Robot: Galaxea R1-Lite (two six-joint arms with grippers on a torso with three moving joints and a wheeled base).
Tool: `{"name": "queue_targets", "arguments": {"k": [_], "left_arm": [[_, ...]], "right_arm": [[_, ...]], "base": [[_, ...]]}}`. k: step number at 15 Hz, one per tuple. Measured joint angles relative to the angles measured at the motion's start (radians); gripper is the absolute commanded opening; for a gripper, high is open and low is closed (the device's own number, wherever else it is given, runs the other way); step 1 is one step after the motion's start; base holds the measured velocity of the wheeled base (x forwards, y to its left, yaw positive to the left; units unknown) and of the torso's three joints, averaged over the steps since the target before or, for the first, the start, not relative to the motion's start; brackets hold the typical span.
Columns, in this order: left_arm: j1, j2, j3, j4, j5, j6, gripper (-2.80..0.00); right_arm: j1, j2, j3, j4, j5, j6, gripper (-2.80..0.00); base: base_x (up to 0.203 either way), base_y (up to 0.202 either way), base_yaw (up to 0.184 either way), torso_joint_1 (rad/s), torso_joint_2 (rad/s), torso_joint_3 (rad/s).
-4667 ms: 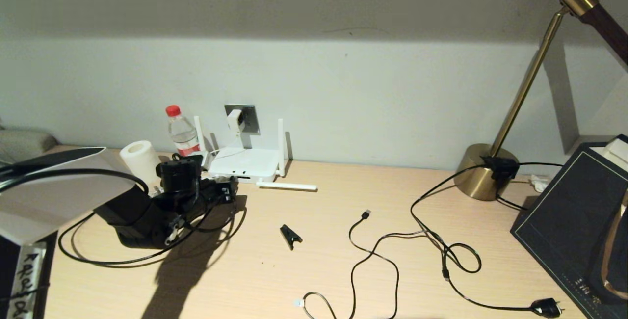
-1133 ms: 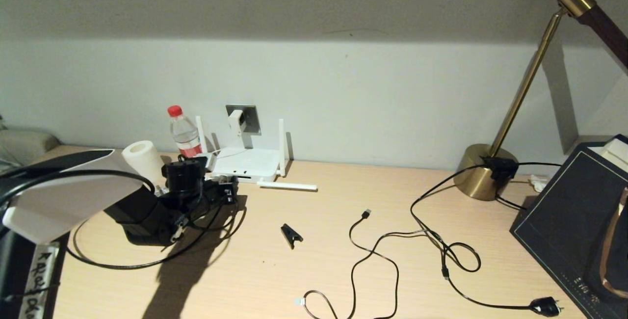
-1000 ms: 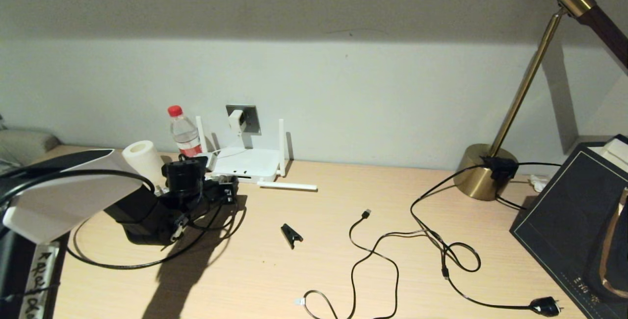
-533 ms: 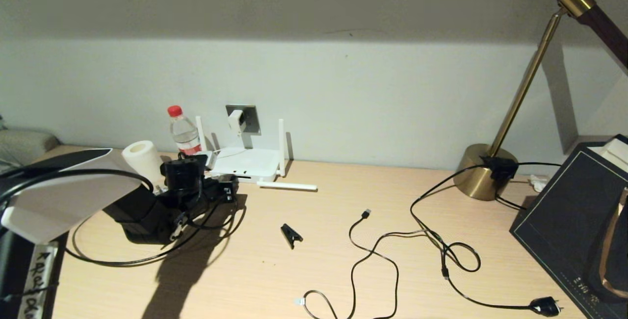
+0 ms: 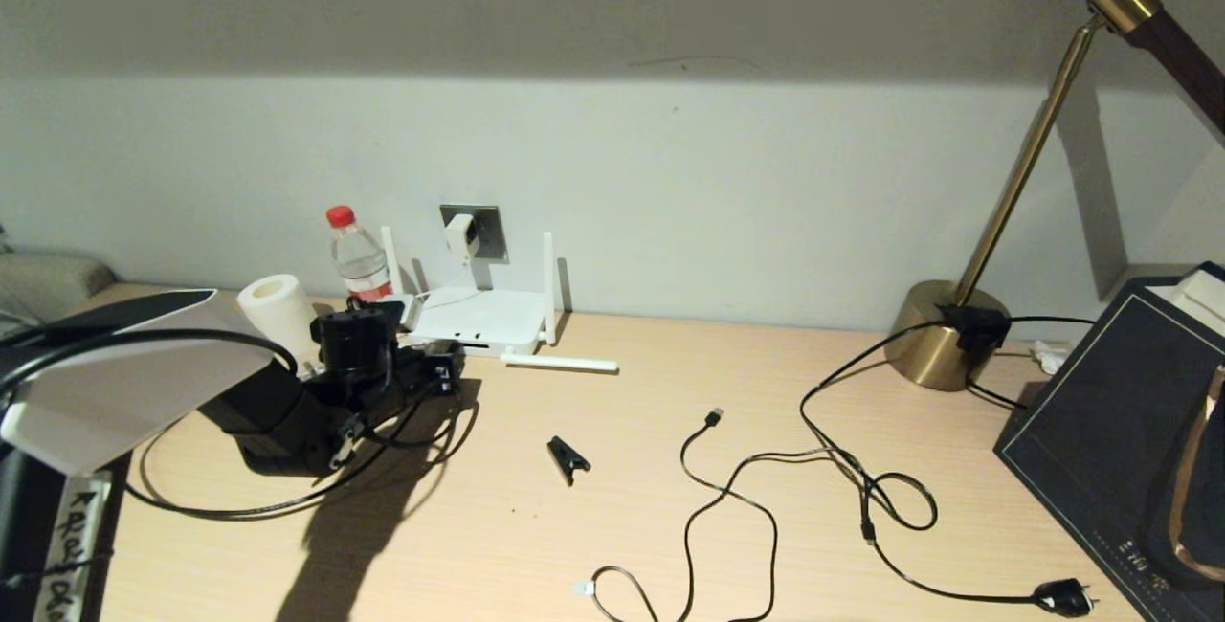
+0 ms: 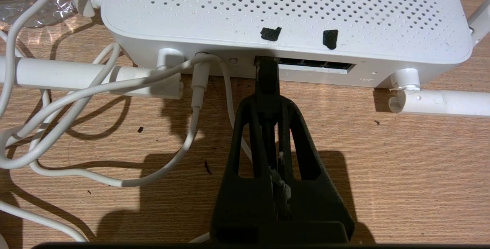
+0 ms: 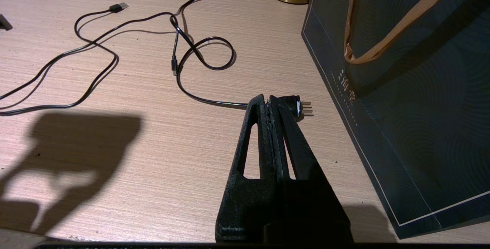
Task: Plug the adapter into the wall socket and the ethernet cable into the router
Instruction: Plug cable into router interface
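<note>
The ethernet cable (image 6: 267,73) sits clamped in the left gripper (image 6: 268,101), its fingers pinched together on the black boot just behind the connector, and the tip is at the leftmost opening of the port row along the router (image 6: 283,7) edge, at upper centre of the left wrist view. Holding it so close to the end makes sense — a limp cable would buckle if pushed from farther back. Whether the connector has fully seated or only entered the mouth of the port I can't quite tell; the boot hides the latch.

In the head view this all sits left of centre, the router (image 5: 483,318) lying flat against the wall with the left gripper (image 5: 442,375) low on the table (image 5: 632,469) before it, and the black cable trailing in a loop behind the arm. Just above, the adapter (image 5: 461,234) already sits in the wall socket (image 5: 488,228), its thin white cord dropping to the router's back edge — so that half looks done.

The right gripper (image 7: 270,101) is parked apart, at lower centre of its own wrist view, fingers pressed together on nothing, just above a black cable's pronged plug (image 7: 300,107) and beside a dark paper bag (image 7: 413,99).
</note>
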Motion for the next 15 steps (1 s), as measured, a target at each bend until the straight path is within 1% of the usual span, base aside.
{"name": "queue_targets", "arguments": {"k": [9, 15], "left_arm": [[0.002, 0.018, -0.008, 0.006, -0.003, 0.002, -2.8], [0.005, 0.023, -0.016, 0.008, -0.019, 0.003, -2.8]], "right_arm": [[0.0, 0.0, 0.0, 0.0, 0.0, 0.0, -2.8], [0.0, 0.0, 0.0, 0.0, 0.0, 0.0, -2.8]], "base": [[0.0, 0.0, 0.0, 0.0, 0.0, 0.0], [0.0, 0.0, 0.0, 0.0, 0.0, 0.0]]}}
